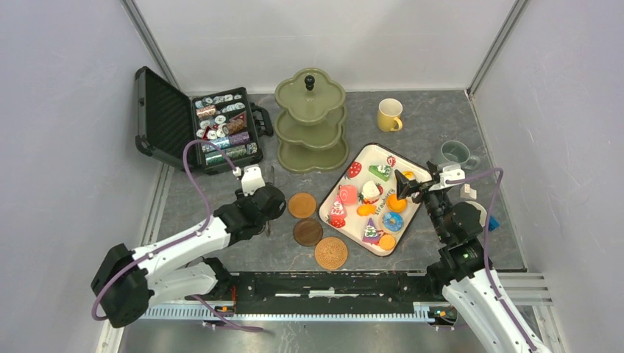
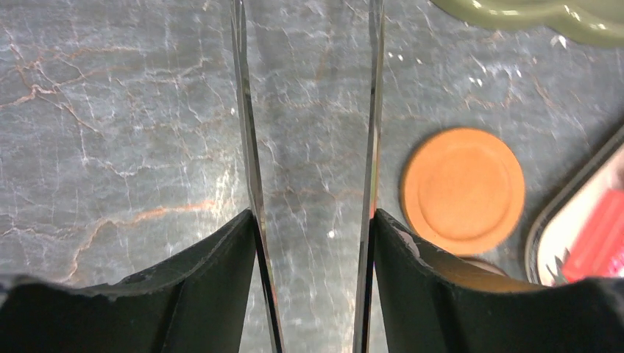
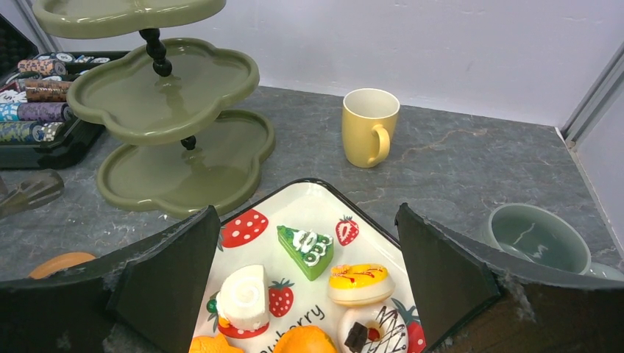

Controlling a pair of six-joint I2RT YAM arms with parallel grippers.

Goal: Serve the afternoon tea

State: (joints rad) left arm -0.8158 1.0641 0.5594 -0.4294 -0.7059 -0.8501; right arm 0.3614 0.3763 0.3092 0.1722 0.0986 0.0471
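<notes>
The right gripper point(image 1: 421, 180) hangs with its fingers wide apart and empty over the strawberry-print tray point(image 3: 313, 197). In its wrist view the green wedge cake point(image 3: 303, 250) lies straight ahead between the fingers, its long axis running from 10 to 4 o'clock. The olive three-tier stand point(image 1: 310, 125) stands at its 10 o'clock, well apart. The left gripper point(image 2: 314, 213) is clamped on two thin metal blades, apparently tongs point(image 2: 246, 147), over bare table point(image 2: 118, 110), with the nearest coaster point(image 2: 462, 190) at its 3 o'clock. The right arm looks nearer the cakes.
</notes>
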